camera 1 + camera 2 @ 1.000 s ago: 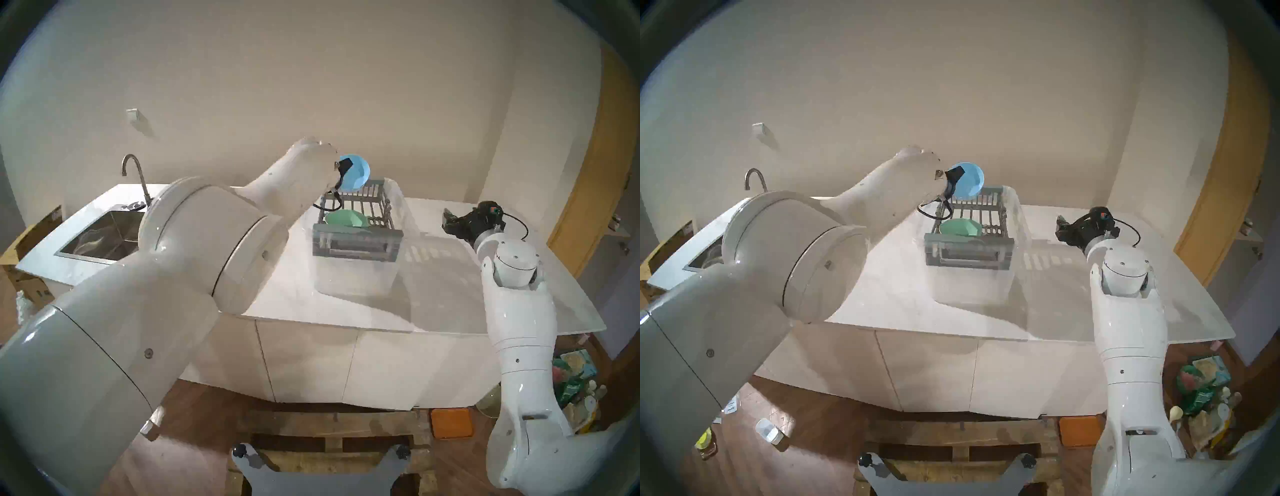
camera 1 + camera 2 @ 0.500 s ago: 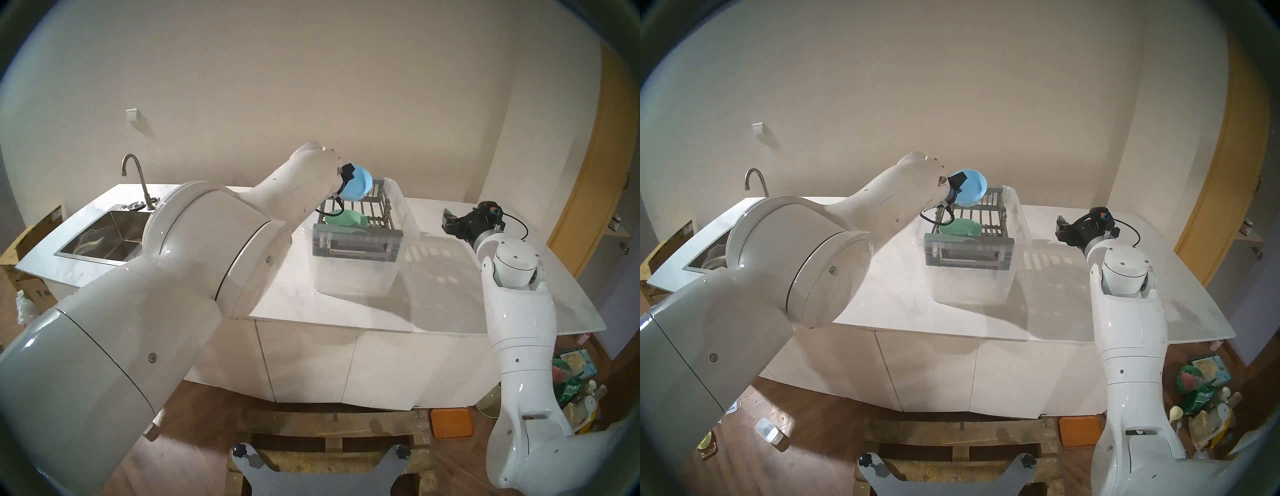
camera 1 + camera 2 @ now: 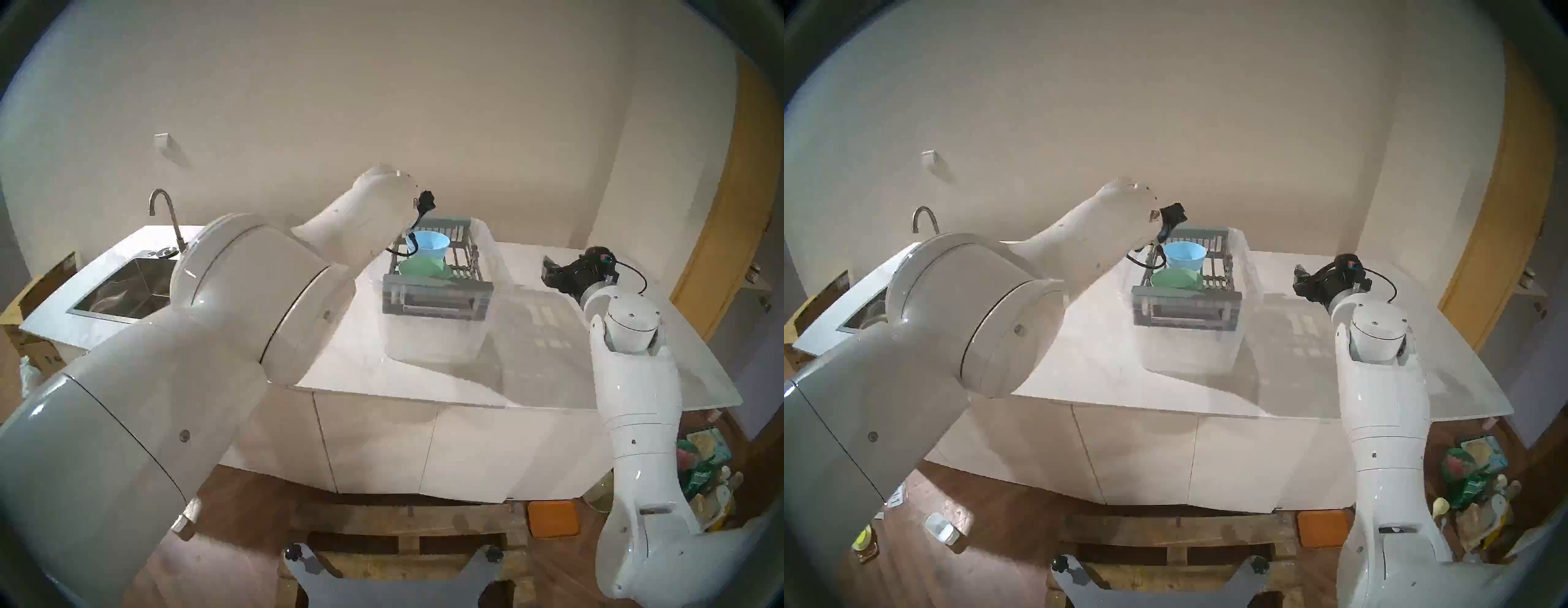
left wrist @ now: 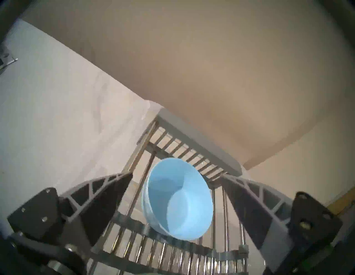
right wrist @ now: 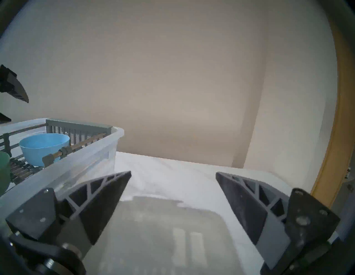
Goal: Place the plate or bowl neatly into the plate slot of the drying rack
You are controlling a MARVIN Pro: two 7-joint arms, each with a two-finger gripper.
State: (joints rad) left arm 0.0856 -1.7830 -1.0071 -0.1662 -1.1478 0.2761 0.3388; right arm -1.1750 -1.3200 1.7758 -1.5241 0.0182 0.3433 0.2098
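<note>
A light blue bowl (image 3: pixel 427 245) stands upright on the bars of the grey drying rack (image 3: pixel 437 297), just behind a green bowl (image 3: pixel 422 267). Neither sits in the plate slots (image 3: pixel 457 256), the narrow gaps between the bars. My left gripper (image 3: pixel 426 199) hangs above the rack's far left part, open and empty. In the left wrist view the blue bowl (image 4: pixel 178 199) lies below and between the spread fingers (image 4: pixel 107 195). My right gripper (image 3: pixel 549 267) is open and empty over the counter, right of the rack. The right wrist view shows the blue bowl (image 5: pixel 44 147) in the rack (image 5: pixel 76 124).
The rack rests on top of a clear plastic tub (image 3: pixel 432 344) on the white counter (image 3: pixel 551 361). A steel sink (image 3: pixel 127 288) with a faucet (image 3: pixel 169 216) is at the left. The wall stands close behind the rack.
My left gripper opened and let go of the blue bowl. The bowl went from tilted in the air over the rack's far end to upright on the bars. The right arm has not moved.
</note>
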